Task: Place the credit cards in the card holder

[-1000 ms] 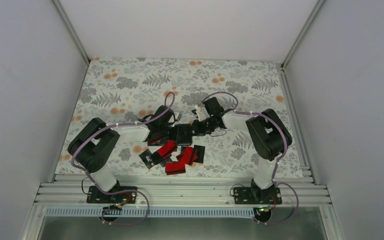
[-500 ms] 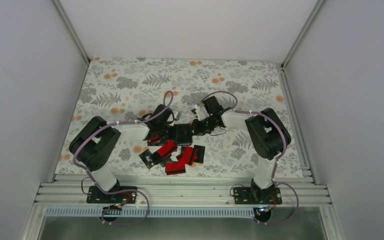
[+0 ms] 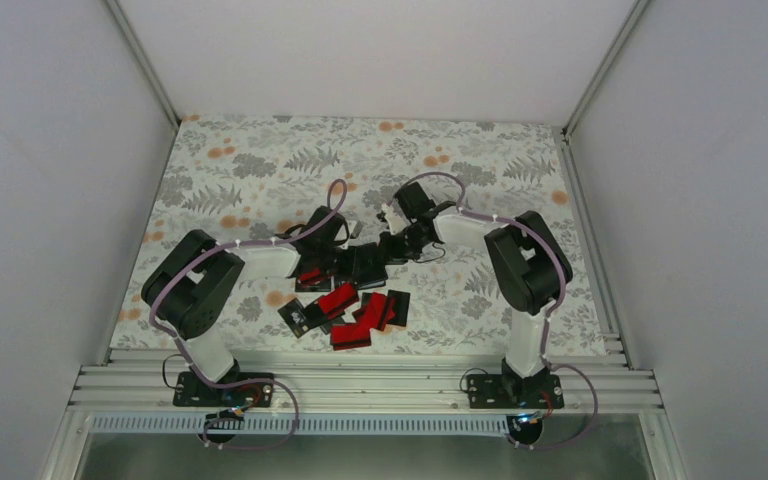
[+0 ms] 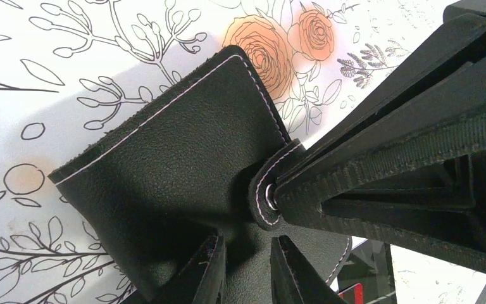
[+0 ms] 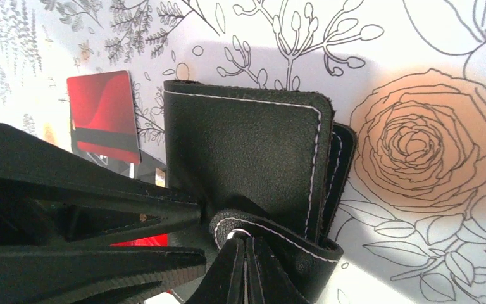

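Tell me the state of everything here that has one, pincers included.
card holder: folded shut.
snap tab: pinched in right pincer.
credit cards: lying loose, none in the card holder.
left pincer: partly open over the card holder.
right pincer: shut on the snap tab.

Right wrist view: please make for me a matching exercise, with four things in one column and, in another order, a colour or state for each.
Things:
1. card holder
2. right gripper
3. red card
4. rose print

Colours or states:
a. orange
b. jaws shut on the snap tab
c. lying flat on the table
d. black leather, white stitching

Pairs: 1-d, 2-b, 3-c, 4-a
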`<state>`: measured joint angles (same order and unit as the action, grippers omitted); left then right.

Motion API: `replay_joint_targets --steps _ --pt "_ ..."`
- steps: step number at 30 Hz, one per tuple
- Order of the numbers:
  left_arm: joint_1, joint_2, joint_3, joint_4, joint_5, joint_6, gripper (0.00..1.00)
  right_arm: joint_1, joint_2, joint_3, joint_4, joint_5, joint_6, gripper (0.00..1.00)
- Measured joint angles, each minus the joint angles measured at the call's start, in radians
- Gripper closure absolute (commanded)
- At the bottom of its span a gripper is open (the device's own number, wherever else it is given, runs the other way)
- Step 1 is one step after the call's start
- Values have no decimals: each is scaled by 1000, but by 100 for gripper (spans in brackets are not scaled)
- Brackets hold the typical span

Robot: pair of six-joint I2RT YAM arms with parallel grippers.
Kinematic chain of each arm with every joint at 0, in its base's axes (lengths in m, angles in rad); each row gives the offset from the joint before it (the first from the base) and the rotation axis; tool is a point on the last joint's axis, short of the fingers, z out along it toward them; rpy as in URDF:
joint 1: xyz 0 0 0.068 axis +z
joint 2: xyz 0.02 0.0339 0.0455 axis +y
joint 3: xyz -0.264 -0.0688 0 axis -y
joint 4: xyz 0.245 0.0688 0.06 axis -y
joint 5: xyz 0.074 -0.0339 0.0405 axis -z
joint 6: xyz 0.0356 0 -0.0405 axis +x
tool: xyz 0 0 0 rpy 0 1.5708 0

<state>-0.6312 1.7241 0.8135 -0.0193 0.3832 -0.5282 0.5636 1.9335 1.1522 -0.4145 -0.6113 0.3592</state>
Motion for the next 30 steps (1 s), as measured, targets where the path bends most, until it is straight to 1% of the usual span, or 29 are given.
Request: replay_joint_targets --steps 10,17,23,27,30 --pt "13 3 -18 35 29 3 81 56 43 135 -184 142 -12 96" --pt "19 3 -35 64 43 16 81 86 107 255 -330 222 -4 96" --pt "21 -4 -43 72 43 32 81 97 113 283 -364 246 5 95" --pt "24 -22 -41 42 31 48 74 100 106 288 -360 237 6 91" --pt "31 -66 -30 -30 1 64 65 116 110 308 -349 226 5 88"
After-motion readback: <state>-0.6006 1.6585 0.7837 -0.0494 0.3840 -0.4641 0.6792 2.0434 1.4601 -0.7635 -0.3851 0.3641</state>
